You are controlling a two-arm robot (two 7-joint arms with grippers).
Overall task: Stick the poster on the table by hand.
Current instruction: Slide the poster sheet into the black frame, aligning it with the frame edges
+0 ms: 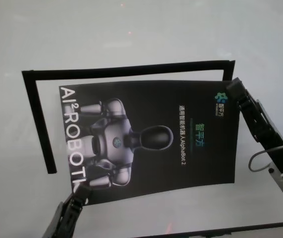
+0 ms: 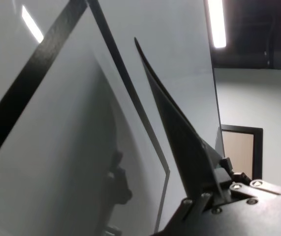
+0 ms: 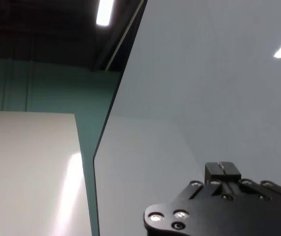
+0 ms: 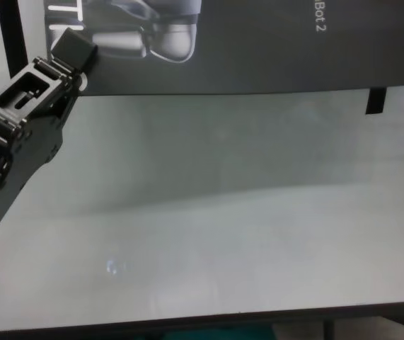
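A: Poster point(image 1: 151, 136) held skewed just over the table point(image 1: 131, 29), shifted right over the tape frame's right strip; left claw point(image 1: 77, 194) and right claw point(image 1: 234, 85) pinching opposite corners.

B: Could crease or land crooked if lowered unevenly.

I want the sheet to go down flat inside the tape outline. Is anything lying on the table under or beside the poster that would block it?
Nothing visible does. The poster is gripped by the left gripper at its near-left corner and the right gripper at its far-right corner. Only flat black tape strips frame the table.
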